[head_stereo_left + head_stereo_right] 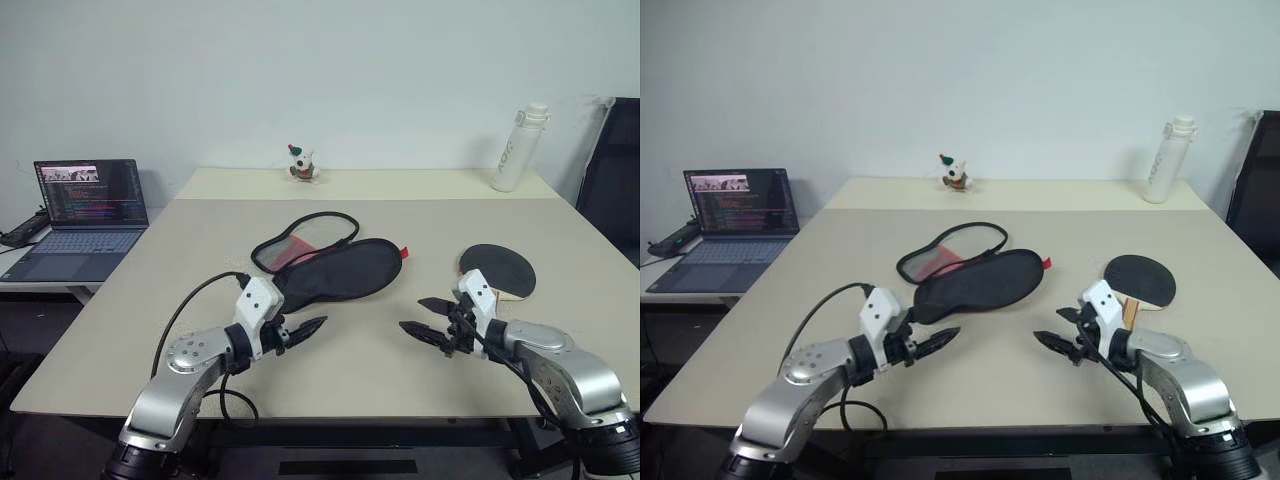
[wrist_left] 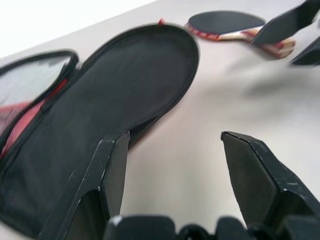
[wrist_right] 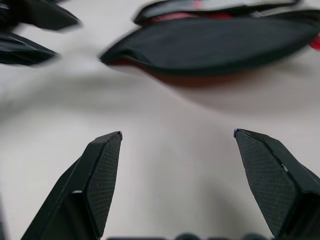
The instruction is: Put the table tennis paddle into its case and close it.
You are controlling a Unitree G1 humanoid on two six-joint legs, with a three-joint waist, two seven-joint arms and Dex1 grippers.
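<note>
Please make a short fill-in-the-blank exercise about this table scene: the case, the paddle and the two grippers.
1. The case lies ____ on the table.
2. The table tennis paddle lies nearer the ____ gripper.
3. The left gripper holds ____.
4. The white bottle stands ____.

Missing words: open; right; nothing; upright

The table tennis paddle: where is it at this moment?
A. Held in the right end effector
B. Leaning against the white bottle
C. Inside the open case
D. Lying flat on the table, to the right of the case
D. The table tennis paddle lies flat on the table, apart from the open case and to its right; the right end effector hovers open near it, holding nothing.
</note>
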